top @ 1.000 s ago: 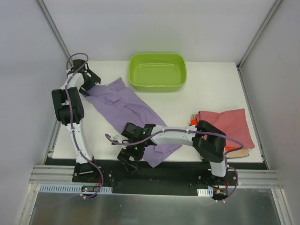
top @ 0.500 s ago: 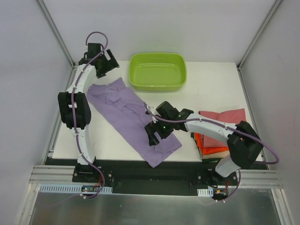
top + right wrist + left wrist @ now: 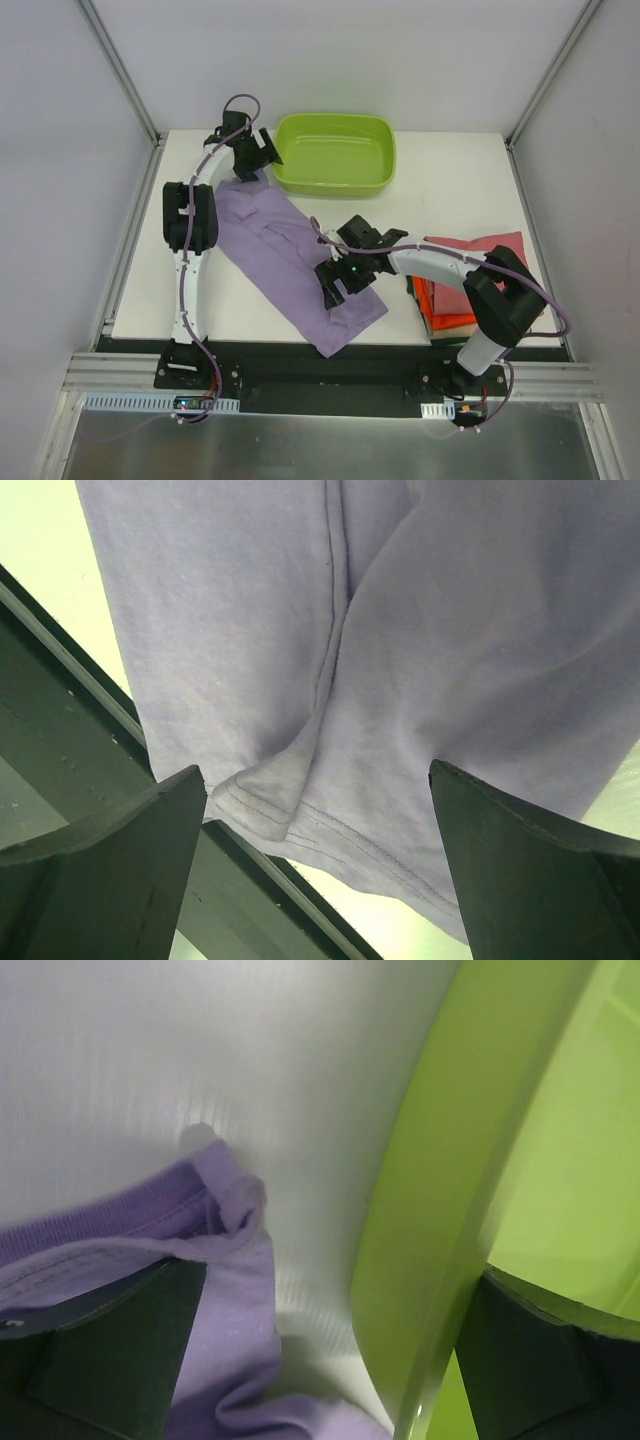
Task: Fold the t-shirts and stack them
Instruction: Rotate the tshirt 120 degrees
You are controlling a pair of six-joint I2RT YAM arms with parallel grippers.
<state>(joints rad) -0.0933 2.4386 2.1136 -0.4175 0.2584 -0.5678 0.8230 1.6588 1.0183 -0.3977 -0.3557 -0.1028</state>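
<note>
**Both tools open over the lilac shirt; the next fold is not yet made.**

The right tool (image 3: pixel 338 283) hovers with its fingers (image 3: pixel 100 870) spread wide and holding nothing, just above the near hem of the large lilac cotton t-shirt (image 3: pixel 285 250). The left tool (image 3: pixel 256 152) is likewise wide open and empty at the shirt's far corner, just beside the rim of the lime-green plastic tub (image 3: pixel 335 150). The shirt lies spread diagonally across the white worktop (image 3: pixel 450 190), wrinkled and, as I judge it, folded lengthwise into a long narrow strip. At the right, a folded dusty rose-red t-shirt (image 3: pixel 490 248) sits on a bright orange one (image 3: pixel 445 305), so a stack is begun. Left to do: finish folding the lilac shirt and add it to that pile.
</note>
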